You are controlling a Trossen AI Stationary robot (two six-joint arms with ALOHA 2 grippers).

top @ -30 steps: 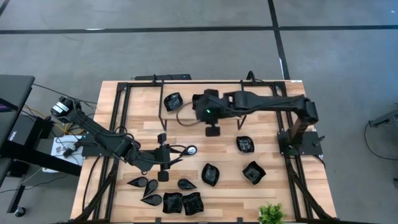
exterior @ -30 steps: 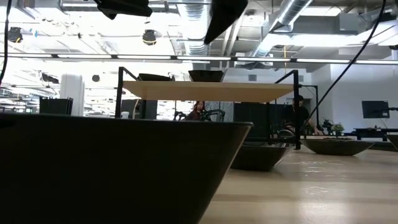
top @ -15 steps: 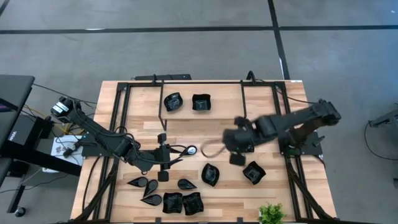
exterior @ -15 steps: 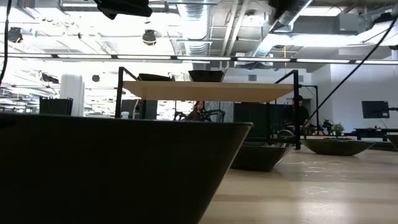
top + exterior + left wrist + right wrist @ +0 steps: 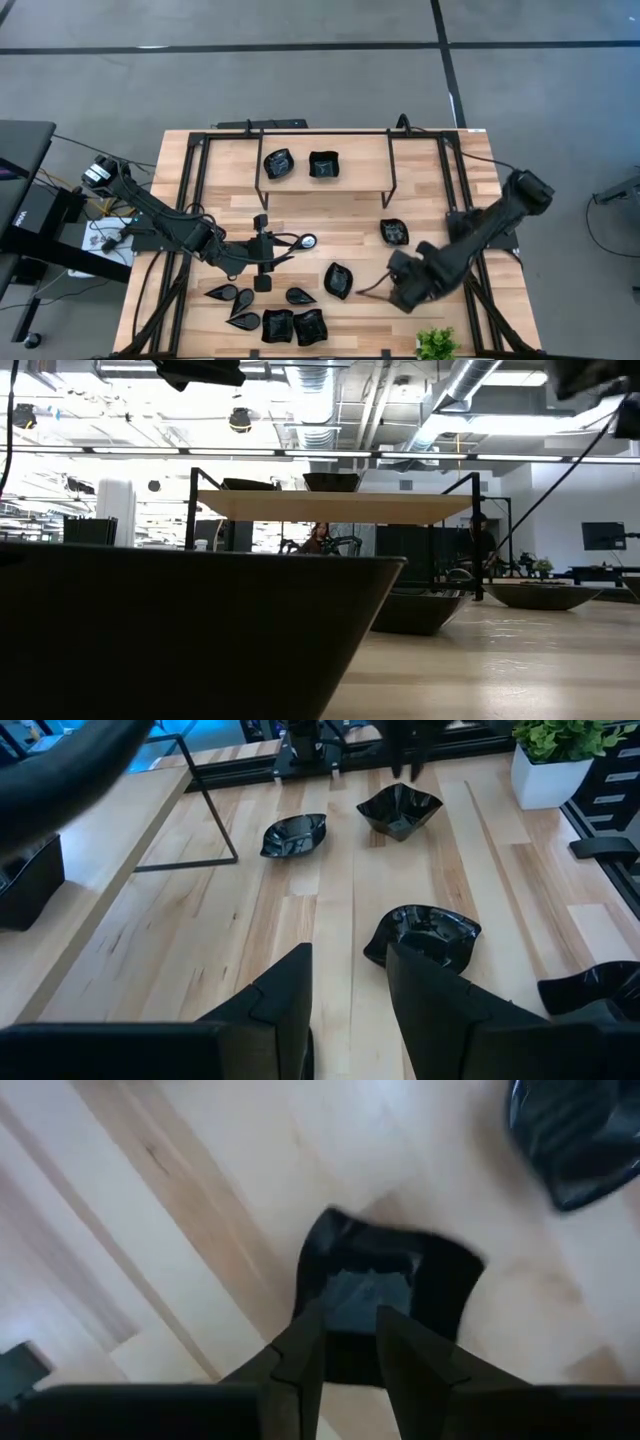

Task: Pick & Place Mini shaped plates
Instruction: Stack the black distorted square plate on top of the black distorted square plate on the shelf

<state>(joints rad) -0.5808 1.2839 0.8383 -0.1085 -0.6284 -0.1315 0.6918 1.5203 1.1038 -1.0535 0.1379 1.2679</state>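
- Hovering over a square black plate [image 5: 385, 1305] near the table's front right, the right gripper [image 5: 350, 1342] has fingers narrowly parted, empty.
- Left gripper [image 5: 348, 982] waits mid-table, slightly parted, empty.

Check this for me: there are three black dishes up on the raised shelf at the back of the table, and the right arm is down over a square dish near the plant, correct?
Not quite. The raised shelf holds two black dishes, a wavy one and a square one, as the high view shows. The rest stands: the right gripper is over a square dish near the plant.
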